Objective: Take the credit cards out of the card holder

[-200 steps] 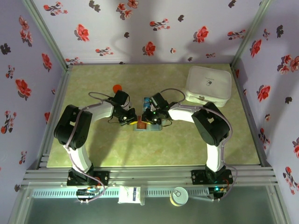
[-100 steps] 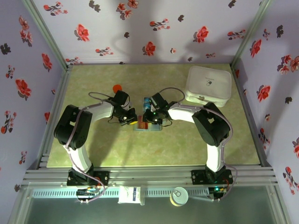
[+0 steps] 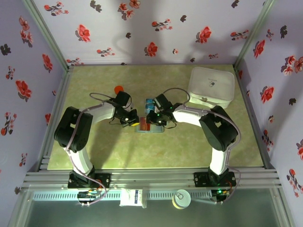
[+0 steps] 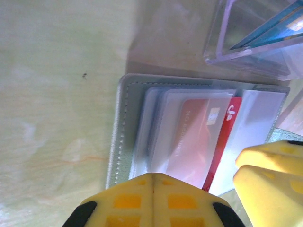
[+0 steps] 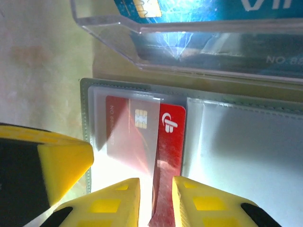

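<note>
Right wrist view shows the right claw (image 5: 155, 201) part open around a thin, stiff, slippery red card (image 5: 168, 156) at its edge, half out of the open card holder (image 5: 236, 142) on the counter (image 5: 42, 56), the left claw (image 4: 152, 198) shut.

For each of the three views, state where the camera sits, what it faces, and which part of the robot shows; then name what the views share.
Top external: above and behind the bases, looking down on the table; both arms show, meeting at the card holder.
Left wrist: on the left arm, facing the open card holder; its shut left gripper shows.
Right wrist: on the right arm; right gripper straddles a red card.
Shared: the card holder, the red card and the clear plastic box.
</note>
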